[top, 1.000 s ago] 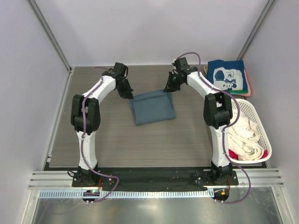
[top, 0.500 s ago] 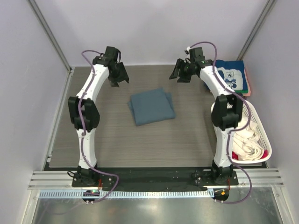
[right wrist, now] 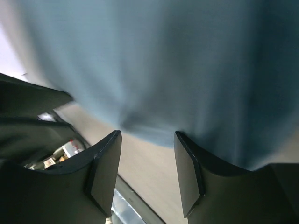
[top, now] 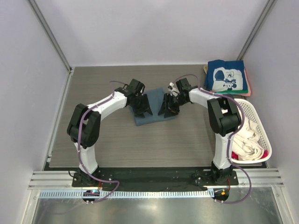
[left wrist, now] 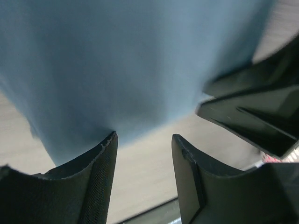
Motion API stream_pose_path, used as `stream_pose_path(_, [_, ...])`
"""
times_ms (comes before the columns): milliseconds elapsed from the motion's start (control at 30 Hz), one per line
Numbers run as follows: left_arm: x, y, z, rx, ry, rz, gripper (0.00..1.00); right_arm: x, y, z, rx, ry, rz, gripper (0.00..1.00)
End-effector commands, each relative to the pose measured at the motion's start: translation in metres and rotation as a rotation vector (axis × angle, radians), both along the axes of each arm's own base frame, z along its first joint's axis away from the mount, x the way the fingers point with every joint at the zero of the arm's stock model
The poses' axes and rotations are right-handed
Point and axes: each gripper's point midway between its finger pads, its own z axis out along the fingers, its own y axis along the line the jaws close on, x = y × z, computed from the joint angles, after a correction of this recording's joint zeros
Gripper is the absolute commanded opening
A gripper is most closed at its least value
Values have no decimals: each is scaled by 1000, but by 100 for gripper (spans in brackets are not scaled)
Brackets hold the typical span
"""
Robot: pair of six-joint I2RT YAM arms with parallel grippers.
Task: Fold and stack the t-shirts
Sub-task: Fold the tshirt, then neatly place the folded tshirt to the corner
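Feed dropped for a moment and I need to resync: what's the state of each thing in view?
slate-blue t-shirt: folded, flat on table
navy printed t-shirt: folded, far right
cream t-shirts: unfolded, heaped in basket
left end effector: open, over slate-blue t-shirt
right end effector: open, over it too

Your left gripper (top: 143,111) and right gripper (top: 166,111) sit jaws apart, close together over the slate-blue shirt (top: 154,119). Each blocks the other's inner side. Outward of the left one, bare table (top: 103,140), free passage. Outward of the right one, the basket (top: 254,108), with the navy shirt (top: 226,76) behind.
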Motion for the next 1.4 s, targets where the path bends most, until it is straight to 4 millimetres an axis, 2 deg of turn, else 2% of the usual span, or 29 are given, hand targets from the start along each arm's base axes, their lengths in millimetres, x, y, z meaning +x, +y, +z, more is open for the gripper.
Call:
stream_pose_path(0, [18, -3, -23, -35, -7, 35, 51, 7, -19, -24, -73, -30, -32, 54])
stream_pose_path(33, [16, 4, -34, 7, -10, 14, 50, -3, -23, -36, -92, -5, -34, 54])
stream_pose_path(100, [6, 22, -57, 102, 36, -2, 50, -14, -29, -45, -110, 11, -44, 54])
stream_pose_path(133, [8, 37, -63, 176, 20, -16, 49, -16, -30, -44, -118, 3, -50, 54])
stream_pose_path(233, [1, 66, -68, 336, 44, -49, 49, -34, -30, -48, -127, 24, -46, 54])
stream_pose_path(300, [10, 86, -55, 452, -13, -83, 49, -47, -22, -39, -125, 12, -26, 54])
stream_pose_path(367, [18, 89, -37, 478, -53, -95, 50, -54, -14, -26, -108, -13, -7, 54])
stream_pose_path(400, [28, 88, -17, 485, -87, -99, 51, -55, -9, -7, -84, -50, 3, 55])
stream_pose_path(467, [39, 91, 9, 509, -141, -109, 54, -56, -1, 12, -57, -78, 9, 57])
stream_pose_path(500, [37, 94, 19, 525, -140, -115, 55, -50, 0, 33, -38, -129, 1, 59])
stream_pose_path(533, [49, 92, 43, 521, -193, -90, 56, -44, -1, 43, -35, -157, -10, 60])
stream_pose_path(633, [45, 98, 73, 532, -213, -74, 59, -22, -12, 76, -32, -238, -57, 69])
stream_pose_path(667, [40, 101, 88, 519, -238, -62, 59, -11, -25, 81, -34, -251, -98, 77])
stream_pose_path(733, [30, 104, 100, 494, -256, -51, 59, 12, -42, 89, -52, -280, -158, 84])
stream_pose_path(800, [10, 113, 108, 473, -281, -37, 60, 34, -62, 94, -65, -300, -211, 89])
stream_pose_path(833, [5, 118, 109, 468, -291, -20, 60, 42, -67, 94, -69, -303, -224, 90])
stream_pose_path(867, [-11, 126, 90, 487, -251, -26, 60, 51, -73, 82, -89, -285, -237, 92])
stream_pose_path(900, [-18, 130, 105, 459, -301, 0, 60, 62, -76, 85, -98, -311, -242, 93])
stream_pose_path(933, [-26, 135, 101, 455, -298, 15, 60, 69, -77, 84, -110, -324, -240, 94])
stream_pose_path(967, [-38, 141, 90, 463, -280, 12, 60, 77, -81, 66, -152, -306, -249, 95])
stream_pose_path(1000, [-47, 147, 98, 449, -309, 27, 60, 87, -81, 67, -163, -327, -249, 96])
stream_pose_path(1033, [-53, 151, 99, 448, -317, 31, 60, 93, -83, 59, -183, -329, -241, 96])
stream_pose_path(1067, [-58, 154, 99, 447, -326, 31, 61, 98, -84, 40, -196, -301, -235, 96])
stream_pose_path(1100, [-68, 161, 98, 449, -336, 34, 62, 108, -84, 35, -188, -305, -235, 96])
stream_pose_path(1167, [-74, 169, 96, 463, -340, 40, 66, 117, -79, 18, -175, -291, -230, 96])
stream_pose_path(1200, [-79, 173, 97, 460, -343, 47, 66, 121, -77, -2, -168, -253, -221, 96])
stream_pose_path(1233, [-81, 175, 96, 461, -344, 49, 66, 125, -72, -8, -145, -246, -223, 97])
stream_pose_path(1300, [-83, 179, 97, 463, -355, 57, 66, 123, -63, -29, -97, -195, -210, 99])
stream_pose_path(1367, [-86, 185, 96, 469, -368, 74, 67, 123, -52, -36, -48, -178, -206, 100])
